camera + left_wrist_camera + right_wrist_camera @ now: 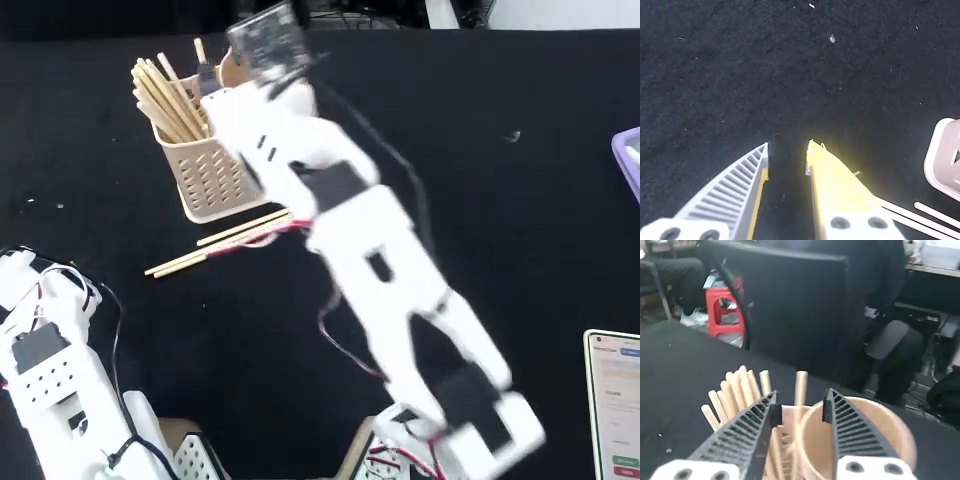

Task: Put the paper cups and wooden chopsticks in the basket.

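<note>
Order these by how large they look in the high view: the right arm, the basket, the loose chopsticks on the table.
1. right arm: clearly largest, though it is nearer the camera.
2. basket.
3. loose chopsticks: long but very thin, smallest in area.

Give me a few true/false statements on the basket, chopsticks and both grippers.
1. Chopsticks stand in the basket. True.
2. Every chopstick is already in the basket. False: several loose chopsticks lie on the table beside it.
3. The left gripper is shut on a chopstick. False: it is open, with nothing between its fingers.
4. The right gripper is at the paper cup, next to the standing chopsticks. True.
</note>
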Tool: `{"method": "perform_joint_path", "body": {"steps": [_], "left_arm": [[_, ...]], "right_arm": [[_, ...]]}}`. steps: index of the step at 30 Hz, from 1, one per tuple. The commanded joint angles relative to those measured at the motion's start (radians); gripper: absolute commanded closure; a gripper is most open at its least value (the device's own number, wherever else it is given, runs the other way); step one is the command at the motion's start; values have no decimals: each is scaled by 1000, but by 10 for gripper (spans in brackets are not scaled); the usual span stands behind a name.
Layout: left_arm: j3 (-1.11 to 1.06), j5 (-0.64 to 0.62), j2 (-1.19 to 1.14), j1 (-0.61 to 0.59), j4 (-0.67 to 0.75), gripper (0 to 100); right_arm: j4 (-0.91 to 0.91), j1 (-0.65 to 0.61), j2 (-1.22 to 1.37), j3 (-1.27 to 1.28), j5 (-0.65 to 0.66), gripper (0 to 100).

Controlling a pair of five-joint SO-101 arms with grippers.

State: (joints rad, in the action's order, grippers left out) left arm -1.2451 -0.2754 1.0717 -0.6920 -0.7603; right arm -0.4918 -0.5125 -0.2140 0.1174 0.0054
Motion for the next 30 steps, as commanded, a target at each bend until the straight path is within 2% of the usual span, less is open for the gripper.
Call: {"method": "perform_joint_path", "body": {"steps": [1, 4, 8, 10, 15, 20, 25, 30], "left_arm": [[64, 0, 18, -4, -2, 866], [64, 0, 18, -4, -2, 866], [64, 0, 18, -2, -2, 866], [68, 0, 9, 8, -2, 866], [61, 52, 9, 102, -2, 866], [59, 80, 2, 124, -8, 866], [97, 140, -120, 186, -2, 866], [237, 229, -414, 246, -23, 854]], "right_arm": [[-264, 89, -214, -27, 0, 861], [-450, 166, -303, 70, 43, 861], [-526, 229, -360, 315, 282, 858], [-456, 264, -363, 467, 376, 858], [-77, 301, -291, 774, 574, 855], [-28, 301, -99, 766, 786, 747], [-26, 302, 33, 714, 798, 734], [-37, 316, 28, 740, 730, 734]]}}
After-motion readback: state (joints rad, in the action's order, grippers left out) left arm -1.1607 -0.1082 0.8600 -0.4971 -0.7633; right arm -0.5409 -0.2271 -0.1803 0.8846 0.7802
